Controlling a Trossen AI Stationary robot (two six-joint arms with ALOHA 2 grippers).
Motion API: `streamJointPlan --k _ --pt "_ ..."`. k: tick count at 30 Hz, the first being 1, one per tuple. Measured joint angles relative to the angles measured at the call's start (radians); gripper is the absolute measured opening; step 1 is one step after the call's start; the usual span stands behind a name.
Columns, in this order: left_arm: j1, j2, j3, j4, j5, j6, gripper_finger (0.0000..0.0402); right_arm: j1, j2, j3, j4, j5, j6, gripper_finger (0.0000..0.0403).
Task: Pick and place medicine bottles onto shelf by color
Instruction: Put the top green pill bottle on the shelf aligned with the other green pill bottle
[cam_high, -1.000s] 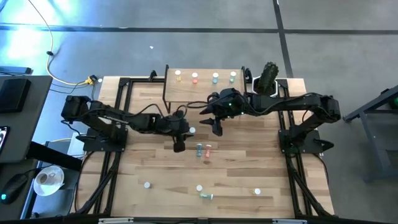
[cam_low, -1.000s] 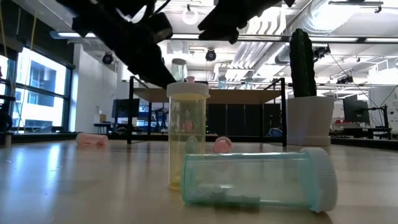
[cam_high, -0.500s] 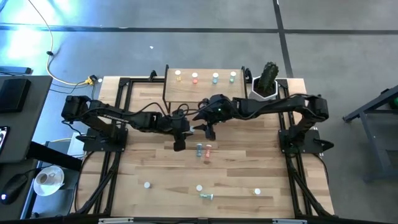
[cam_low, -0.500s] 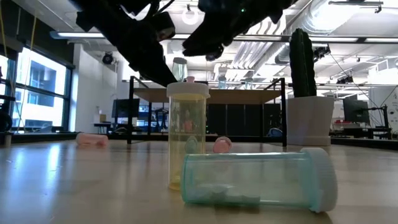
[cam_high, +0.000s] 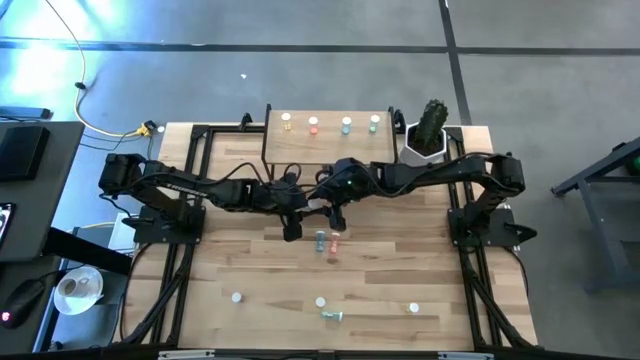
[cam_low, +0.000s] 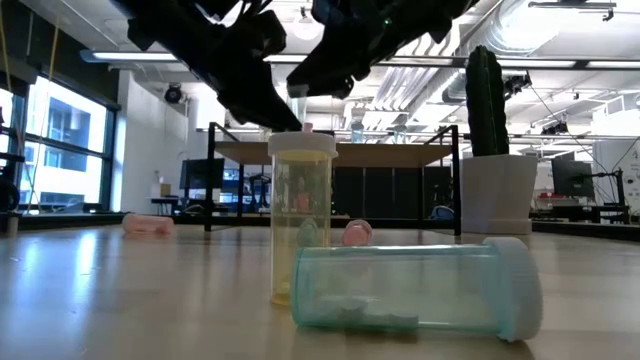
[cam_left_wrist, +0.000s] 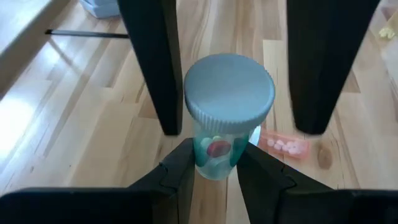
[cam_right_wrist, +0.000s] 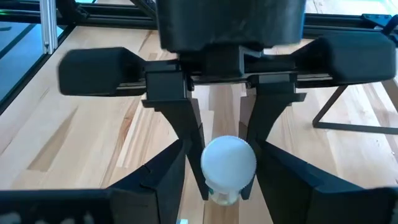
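Medicine bottles lie spread over the desk (cam_high: 240, 250), and we begin at the left, where the left arm reaches in from 9 o'clock. Its left hand (cam_high: 291, 212) hangs near the middle of the desk, fingers (cam_left_wrist: 180, 171) pinching the body of a see-through bottle (cam_left_wrist: 229, 99) with a white cap and coloured pills inside. The bottle is lifted clear of the wood.

Facing it from 3 o'clock, the right hand (cam_high: 333, 208) meets the left almost nose to nose. Its fingers (cam_left_wrist: 152, 62) are spread and stand either side of the white cap; one sits just beside the cap, and on the other side we see a gap.

At 12 o'clock stands the shelf (cam_high: 325, 148), with four small bottles (cam_high: 313, 122) in a row along its far edge. Right of it, at about 1 o'clock, is a cactus pot (cam_high: 430, 130).

Just toward 6 o'clock from the two hands, a blue bottle (cam_high: 320, 240) and a pink bottle (cam_high: 334, 241) lie side by side.

Near the 6 o'clock edge we count, from left to right, a white-capped bottle (cam_high: 237, 296), an upright yellow bottle (cam_low: 301, 215), a green bottle (cam_low: 420, 290) on its side, and another capped bottle (cam_high: 414, 308).
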Motion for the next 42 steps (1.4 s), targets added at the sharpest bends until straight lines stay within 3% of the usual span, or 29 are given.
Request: streamJointPlan --k 5,14,28,35,42 --pt "0.000 0.000 0.000 -0.006 0.000 0.000 0.0097 0.000 0.000 0.000 0.001 0.000 0.001 0.0168" --pt "0.000 0.000 0.000 -0.005 0.000 -0.003 0.0097 0.000 0.000 0.001 0.000 0.001 0.001 0.0100" --pt "0.001 0.000 0.000 0.001 -0.026 -0.055 0.0135 -0.003 -0.018 0.002 -0.018 0.028 0.001 0.0109" --pt "0.001 -0.025 0.000 -0.004 -0.026 -0.045 0.0179 -0.027 -0.114 0.002 -0.128 0.134 -0.001 0.0109" --pt "0.000 -0.056 0.001 0.000 -0.026 -0.026 0.0188 -0.058 -0.243 0.002 -0.181 0.203 -0.029 0.0109"
